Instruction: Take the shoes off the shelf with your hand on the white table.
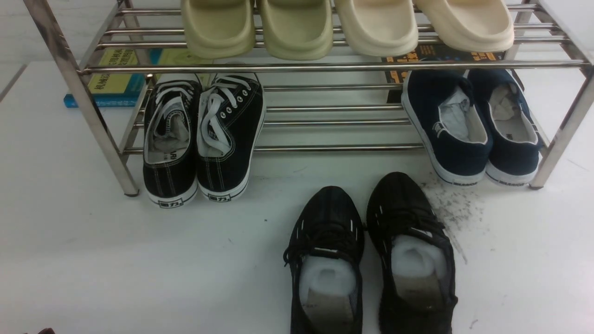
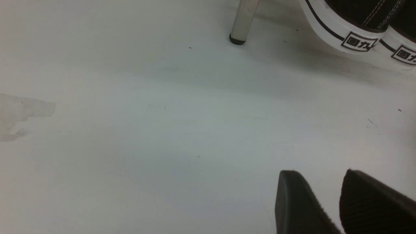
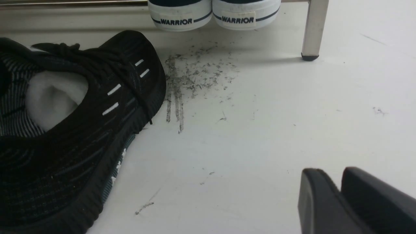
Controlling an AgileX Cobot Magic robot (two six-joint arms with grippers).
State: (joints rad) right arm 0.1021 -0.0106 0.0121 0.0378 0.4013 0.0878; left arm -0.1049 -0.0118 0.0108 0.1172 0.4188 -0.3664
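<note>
Black mesh shoes (image 1: 371,250) sit side by side on the white counter (image 1: 116,260), off the shelf (image 1: 325,67), just before its vacant middle slot. Right fingers (image 3: 338,198) nearly together, gripping nothing; left fingers (image 2: 325,201) slightly apart, empty. Placing looks done; next, pull clear.

The shoes (image 1: 371,260) lie on the white table (image 1: 93,260) before the shelf (image 1: 334,67).

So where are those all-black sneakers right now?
In the front view, the all-black sneakers sit side by side on the white table, just in front of the shelf, right of centre.
</note>
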